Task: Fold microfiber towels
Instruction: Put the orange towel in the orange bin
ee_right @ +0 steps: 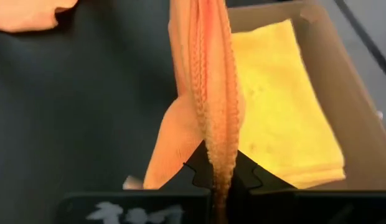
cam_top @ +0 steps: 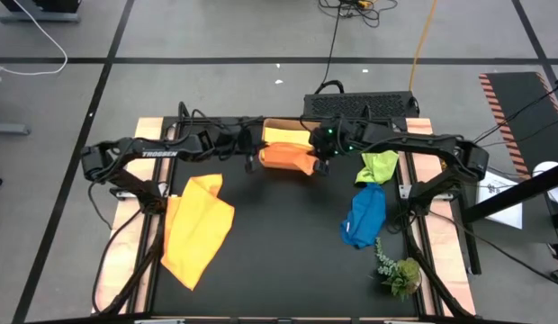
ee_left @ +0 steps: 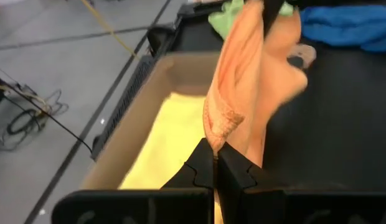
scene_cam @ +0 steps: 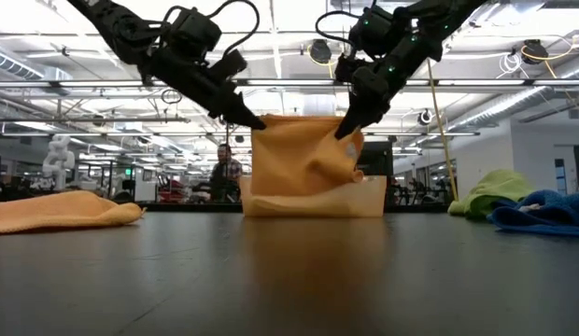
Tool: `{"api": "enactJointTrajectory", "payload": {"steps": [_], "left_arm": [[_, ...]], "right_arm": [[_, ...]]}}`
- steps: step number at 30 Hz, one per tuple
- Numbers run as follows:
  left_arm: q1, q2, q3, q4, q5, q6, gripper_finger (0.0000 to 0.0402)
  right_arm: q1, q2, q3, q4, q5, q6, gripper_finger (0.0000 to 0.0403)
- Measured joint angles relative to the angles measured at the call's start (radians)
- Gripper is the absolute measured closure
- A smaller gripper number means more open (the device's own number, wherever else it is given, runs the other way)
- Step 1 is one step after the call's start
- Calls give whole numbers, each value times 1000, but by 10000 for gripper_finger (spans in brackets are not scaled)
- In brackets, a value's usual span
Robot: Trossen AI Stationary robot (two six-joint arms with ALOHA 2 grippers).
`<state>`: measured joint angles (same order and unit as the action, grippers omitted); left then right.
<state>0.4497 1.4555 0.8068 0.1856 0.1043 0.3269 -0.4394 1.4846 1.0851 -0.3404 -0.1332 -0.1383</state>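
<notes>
An orange microfiber towel (scene_cam: 303, 154) hangs between my two grippers, just on the near side of the tan tray (cam_top: 277, 123). My left gripper (cam_top: 253, 160) is shut on its left upper end and my right gripper (cam_top: 321, 165) on its right upper end. A folded yellow towel (cam_top: 281, 135) lies flat in the tray. A second, lighter orange towel (cam_top: 196, 227) lies spread on the mat at the left. A lime green towel (cam_top: 379, 165) and a blue towel (cam_top: 364, 216) lie crumpled at the right. My left gripper pinches the towel's bunched upper corner (ee_left: 221, 126) between its two shut fingers, slanting down from the table's left. The cloth hangs below; whether its lower edge touches the mat I cannot tell. My right gripper pinches the other upper end, where several hemmed layers (ee_right: 216, 140) lie side by side, between its shut fingers. It comes slanting down from the table's right. The top edge (scene_cam: 303, 119) runs nearly straight between the two grippers.
A leafy plant sprig (cam_top: 398, 270) lies near the right front corner. Wooden side boards (cam_top: 135, 207) border the black mat (cam_top: 279, 261), whose middle and near part is bare. A person shows in the room beyond the table in the low view.
</notes>
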Motion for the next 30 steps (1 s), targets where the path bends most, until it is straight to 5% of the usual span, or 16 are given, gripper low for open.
{"api": "enactJointTrajectory", "payload": {"steps": [13, 30], "left_arm": [[33, 5, -16, 0, 2, -19, 401], [115, 123, -17, 93, 32, 4, 401]], "right_arm": [[-55, 8, 0, 52, 75, -13, 403], [-115, 173, 1, 146, 200, -124, 403]]}}
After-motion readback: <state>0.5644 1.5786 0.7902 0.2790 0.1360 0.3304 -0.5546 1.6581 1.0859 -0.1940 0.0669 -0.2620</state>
